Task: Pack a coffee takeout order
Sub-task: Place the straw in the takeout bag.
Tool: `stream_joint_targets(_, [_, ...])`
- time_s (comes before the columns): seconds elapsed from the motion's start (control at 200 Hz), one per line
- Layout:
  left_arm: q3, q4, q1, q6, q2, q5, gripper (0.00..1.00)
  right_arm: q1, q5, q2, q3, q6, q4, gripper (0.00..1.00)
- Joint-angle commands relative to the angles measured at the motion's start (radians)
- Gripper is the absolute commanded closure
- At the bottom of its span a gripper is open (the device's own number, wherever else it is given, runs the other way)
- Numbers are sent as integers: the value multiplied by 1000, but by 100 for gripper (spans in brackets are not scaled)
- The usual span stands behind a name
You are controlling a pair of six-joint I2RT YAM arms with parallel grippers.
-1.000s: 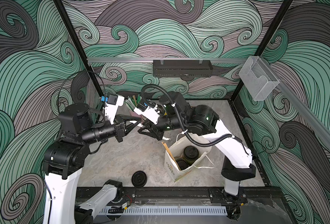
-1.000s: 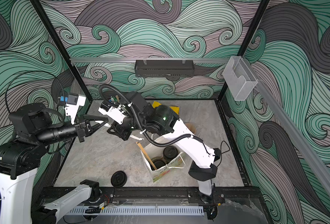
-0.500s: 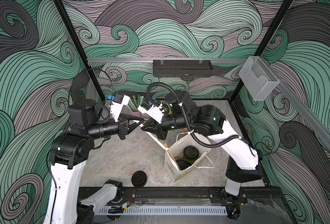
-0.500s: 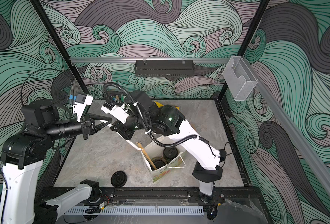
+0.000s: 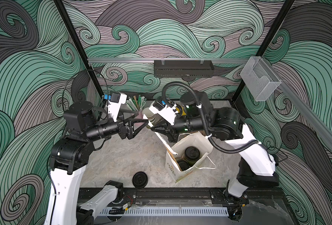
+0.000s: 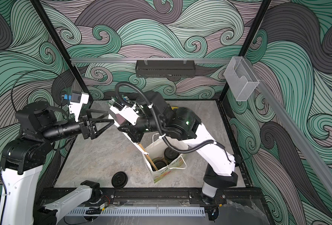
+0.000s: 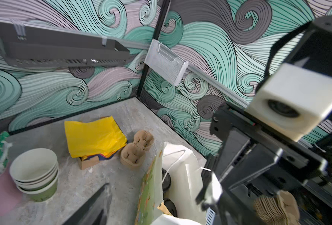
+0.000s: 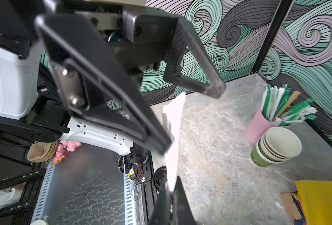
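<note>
The right gripper (image 8: 171,190) pinched a long, thin white packet above the white paper bag (image 5: 192,138); the left gripper (image 6: 111,117) gaped wide just beside it. Two lidded cups (image 5: 192,153) stood inside; yellow napkins (image 7: 95,136) and stacked cups (image 7: 34,167) sat at the back of the worktop (image 5: 122,155).

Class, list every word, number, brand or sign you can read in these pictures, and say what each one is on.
No text can be read anywhere.
Coloured print on the bag: too blurred to read.
Raised mark on the loose lid: too small to read.
</note>
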Motion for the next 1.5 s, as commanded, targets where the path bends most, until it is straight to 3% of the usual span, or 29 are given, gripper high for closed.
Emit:
stream_joint_targets(0.0, [-60, 158, -2, -99, -56, -207, 15, 5, 84, -163, -166, -5, 37, 99])
stream_joint_targets(0.22, [-260, 197, -2, -305, -156, -566, 16, 5, 219, -478, -696, -22, 340, 99])
stream_joint_targets(0.41, [-452, 206, -3, -515, -195, -544, 20, 4, 259, -570, -921, -46, 533, 100])
stream_joint_targets(0.575, [-612, 215, -5, -660, -230, -457, 21, 4, 234, -566, -970, -53, 577, 100])
stream_joint_targets(0.76, [-743, 238, -17, -729, -264, -440, 22, 0, 219, -551, -978, -64, 627, 100])
stream_joint_targets(1.076, [-784, 286, -27, -756, -275, -468, 22, -3, 231, -647, -1174, -23, 683, 98])
stream_joint_targets(1.191, [-766, 287, -28, -739, -260, -463, 22, -7, 249, -682, -1209, -42, 633, 88])
stream_joint_targets(1.261, [-753, 281, -29, -718, -253, -456, 22, -9, 265, -703, -1224, -44, 602, 68])
stream_joint_targets(1.306, [-746, 276, -30, -707, -249, -453, 22, -10, 274, -708, -1213, -44, 573, 59])
stream_joint_targets(1.491, [-737, 265, -33, -681, -247, -440, 22, -10, 267, -651, -1012, -11, 294, 54])
